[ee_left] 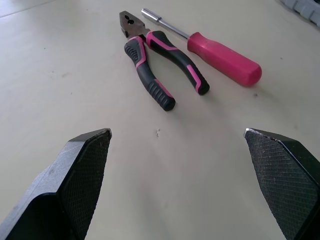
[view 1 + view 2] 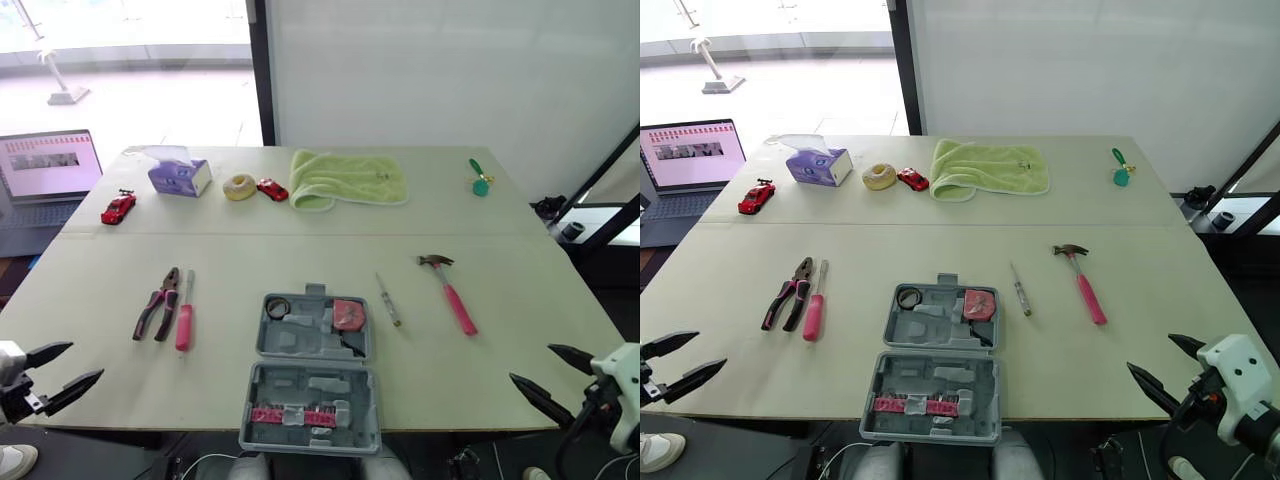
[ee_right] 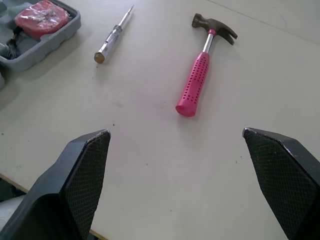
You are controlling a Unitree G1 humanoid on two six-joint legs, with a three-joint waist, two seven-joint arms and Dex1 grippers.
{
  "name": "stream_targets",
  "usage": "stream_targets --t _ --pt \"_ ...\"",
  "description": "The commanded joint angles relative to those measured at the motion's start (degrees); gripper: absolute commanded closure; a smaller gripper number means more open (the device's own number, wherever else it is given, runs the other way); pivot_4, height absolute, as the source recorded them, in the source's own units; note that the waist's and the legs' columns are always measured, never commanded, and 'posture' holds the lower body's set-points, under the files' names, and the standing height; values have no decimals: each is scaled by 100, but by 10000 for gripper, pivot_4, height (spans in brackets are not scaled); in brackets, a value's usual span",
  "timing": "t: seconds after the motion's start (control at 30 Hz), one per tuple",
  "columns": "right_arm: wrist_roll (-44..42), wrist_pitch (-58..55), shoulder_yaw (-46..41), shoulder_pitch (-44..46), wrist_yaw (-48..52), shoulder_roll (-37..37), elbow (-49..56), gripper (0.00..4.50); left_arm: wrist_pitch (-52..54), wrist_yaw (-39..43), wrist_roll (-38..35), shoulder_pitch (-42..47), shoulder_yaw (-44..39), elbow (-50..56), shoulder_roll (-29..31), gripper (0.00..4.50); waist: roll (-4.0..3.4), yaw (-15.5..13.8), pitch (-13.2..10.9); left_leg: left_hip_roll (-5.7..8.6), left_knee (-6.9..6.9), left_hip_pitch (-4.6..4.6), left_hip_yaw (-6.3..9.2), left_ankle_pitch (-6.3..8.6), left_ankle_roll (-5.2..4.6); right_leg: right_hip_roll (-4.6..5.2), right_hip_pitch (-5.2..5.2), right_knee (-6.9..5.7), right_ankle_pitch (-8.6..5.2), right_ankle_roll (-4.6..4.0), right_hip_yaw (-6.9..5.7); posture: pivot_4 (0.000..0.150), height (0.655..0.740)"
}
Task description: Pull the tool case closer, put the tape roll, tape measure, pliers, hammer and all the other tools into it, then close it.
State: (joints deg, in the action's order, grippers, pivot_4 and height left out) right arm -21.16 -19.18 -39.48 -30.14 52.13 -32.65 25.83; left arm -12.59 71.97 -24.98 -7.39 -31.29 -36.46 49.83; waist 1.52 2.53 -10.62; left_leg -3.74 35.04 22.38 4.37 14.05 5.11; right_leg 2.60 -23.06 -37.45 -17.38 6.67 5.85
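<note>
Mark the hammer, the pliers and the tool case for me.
Hammer point(image 3: 195, 82): right wrist view, middle of the pink handle.
Pliers point(image 1: 139, 40): left wrist view, where the two handles meet behind the head.
Tool case point(image 2: 310, 385): left eye view, bare grey moulding of the near half.

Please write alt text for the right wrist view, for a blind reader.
The open right gripper hovers empty above a beige table. Ahead lie a pink-handled hammer and a slim screwdriver; a grey tool case corner holds a red tape measure.
</note>
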Motion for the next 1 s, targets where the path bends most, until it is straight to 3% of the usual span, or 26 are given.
stream_targets --t 0.03,0.2,0.27,0.37,0.47,0.63,0.8,1.0 --pt "-223 -30 41 100 -154 -97 389 230 292 -386 -75 46 -28 483 -103 0 -1 -4 0 0 0 0 0 0 0 1 0 0 0 0 1 1500 7400" --pt "-1001 -1190 711 856 -578 -494 1454 230 1772 -1580 -351 175 116 1896 -636 0 -5 0 1 0 4 -2 0 -1 1 -1 5 -3 5 8 4 1500 7400" --pt "-1210 -1564 1020 1200 -721 -694 1691 230 2435 -2522 -161 366 146 2290 -788 0 -2 -6 1 -1 4 -2 5 -1 1 -5 8 -3 5 10 3 1500 7400" --pt "-1449 -1931 1534 1803 -881 -917 1849 230 3234 -3173 245 814 568 2450 -684 0 1 -28 0 2 10 -1 14 -1 1 -6 18 1 14 32 1 1500 7400" --pt "-1641 -2241 1983 2398 -1025 -1074 1929 230 4145 -3817 196 1487 654 2440 -734 0 5 -31 -1 5 13 0 18 -1 1 -5 21 3 16 36 -1 1500 7400" --pt "-1991 -2684 2607 3113 -1035 -1362 2169 230 5605 -4085 413 2290 1304 2403 -492 0 4 -11 -2 5 12 1 23 -1 1 -7 20 2 21 45 -5 1500 7400" --pt "-2210 -2818 2824 3315 -1036 -1504 2267 230 5727 -3642 555 2834 1752 2047 -258 0 4 3 -2 5 11 4 33 -1 1 -8 19 2 23 47 -15 1500 7400" --pt "-2122 -2769 3279 3708 -1014 -1557 2183 230 5128 -3226 1119 3362 2523 1060 -263 0 4 -8 -2 5 15 3 33 -3 2 -9 19 1 23 46 -16 1500 7400"
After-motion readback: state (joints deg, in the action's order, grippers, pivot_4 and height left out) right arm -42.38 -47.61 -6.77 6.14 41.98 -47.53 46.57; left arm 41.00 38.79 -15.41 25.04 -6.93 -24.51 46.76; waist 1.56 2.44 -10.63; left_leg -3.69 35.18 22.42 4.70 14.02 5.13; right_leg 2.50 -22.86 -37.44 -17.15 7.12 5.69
